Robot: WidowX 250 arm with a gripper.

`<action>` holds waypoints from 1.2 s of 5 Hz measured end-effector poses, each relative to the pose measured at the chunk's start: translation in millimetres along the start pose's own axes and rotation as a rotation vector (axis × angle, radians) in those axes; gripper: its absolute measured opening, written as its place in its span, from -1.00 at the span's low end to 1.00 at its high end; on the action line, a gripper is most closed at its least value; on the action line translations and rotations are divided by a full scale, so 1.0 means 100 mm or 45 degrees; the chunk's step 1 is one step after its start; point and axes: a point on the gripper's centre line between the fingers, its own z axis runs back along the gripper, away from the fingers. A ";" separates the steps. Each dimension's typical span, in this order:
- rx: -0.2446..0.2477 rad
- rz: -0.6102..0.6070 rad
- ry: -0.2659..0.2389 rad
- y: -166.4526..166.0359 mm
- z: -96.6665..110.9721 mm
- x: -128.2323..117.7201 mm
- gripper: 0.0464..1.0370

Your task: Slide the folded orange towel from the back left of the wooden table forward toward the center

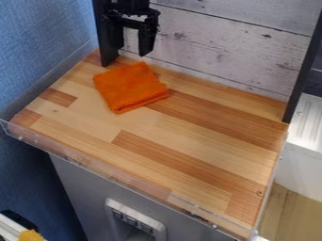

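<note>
orange cloth (130, 87), folded, lying flat on wooden countertop (195, 129), toward the back left. black gripper (131, 50) hangs just behind and above it, fingers apart, nothing between them, not on the cloth. whitewashed plank wall (220, 52) at the back, black posts on both sides. clear plastic edging (135, 184) along the front, grey cabinet front (82, 188) below, blue wall (37, 47) at left
</note>
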 end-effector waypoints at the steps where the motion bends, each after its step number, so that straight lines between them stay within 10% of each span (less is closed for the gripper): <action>1: -0.007 0.030 0.016 -0.02 -0.15 -0.05 0.31; 3: 0.014 0.142 -0.049 -0.06 -0.48 -0.21 -0.75; 6: 0.062 0.294 -0.211 -0.13 -0.70 -0.14 -0.96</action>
